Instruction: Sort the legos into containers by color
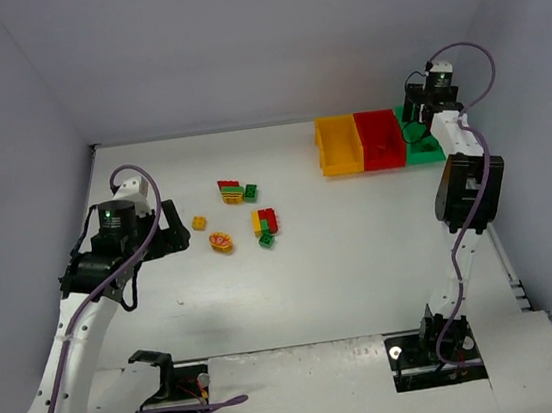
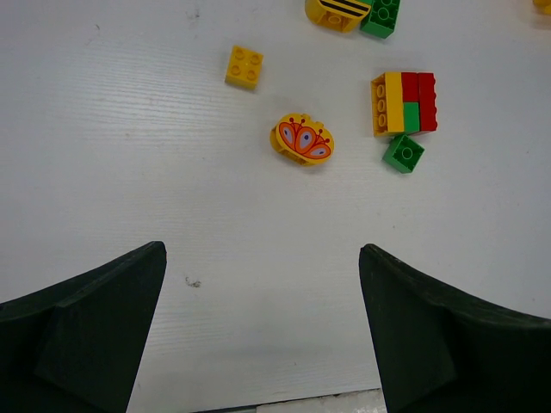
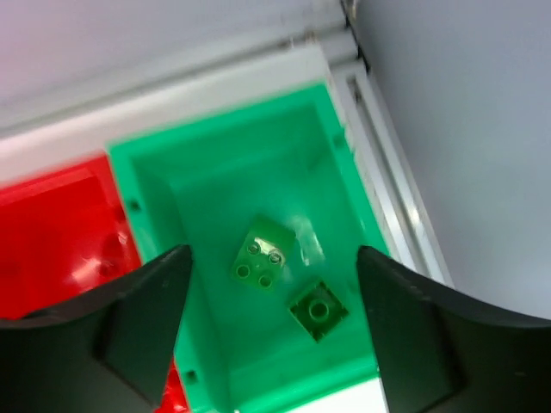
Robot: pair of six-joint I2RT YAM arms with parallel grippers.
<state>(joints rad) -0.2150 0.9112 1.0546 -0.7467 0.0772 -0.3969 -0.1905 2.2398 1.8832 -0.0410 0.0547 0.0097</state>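
Your right gripper [image 3: 273,267] hangs spread and empty over the green bin [image 3: 224,172], probably its drop spot: two green bricks [image 3: 263,256] lie inside, the paler one tilted, studs up. Your left gripper [image 2: 263,258], also spread, faces the mixed stack [image 2: 403,103] on the table [image 2: 129,172]. That stack lies on its side, studs pointing right in the wrist view.

Along the far edge of the white desk [image 1: 365,276], toward its right corner, are a yellow-orange rectangular plastic bin [image 1: 338,145], a red plastic bin [image 1: 380,139] and a green plastic bin [image 3: 232,172]. The green bin's bricks are a pale green studded brick [image 3: 263,254] and a dark green studded brick [image 3: 318,310]. A rounded yellow brick [image 2: 302,140] bears orange-and-lilac wing markings, and a curved yellow brick [image 2: 337,10] has black stripes.
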